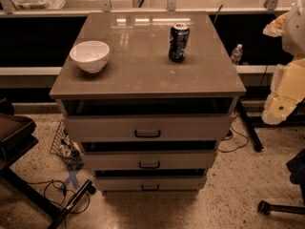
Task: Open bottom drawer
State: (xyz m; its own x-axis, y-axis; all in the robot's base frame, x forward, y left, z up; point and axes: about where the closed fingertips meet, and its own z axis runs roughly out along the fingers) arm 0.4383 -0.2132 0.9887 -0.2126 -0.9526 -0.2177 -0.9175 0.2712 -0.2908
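Observation:
The cabinet point(143, 75) stands at the centre with three pale drawers. The bottom drawer point(119, 183) is the lowest one, with a small dark handle point(150, 187). Its front sits in line under the middle drawer point(114, 160) and the top drawer point(105, 128), and a dark gap shows above it. My arm point(286, 89) hangs at the right edge, pale yellow and white. My gripper point(278, 26) is at the upper right, well above the cabinet top, well away from the drawers and touching nothing.
A white bowl point(89, 55) and a dark soda can point(178, 42) stand on the cabinet top. A water bottle point(236, 54) stands behind at the right. A dark chair point(14, 137), a wire basket point(64, 142) and cables point(57, 190) are at the left. A chair caster point(281, 207) is at the lower right.

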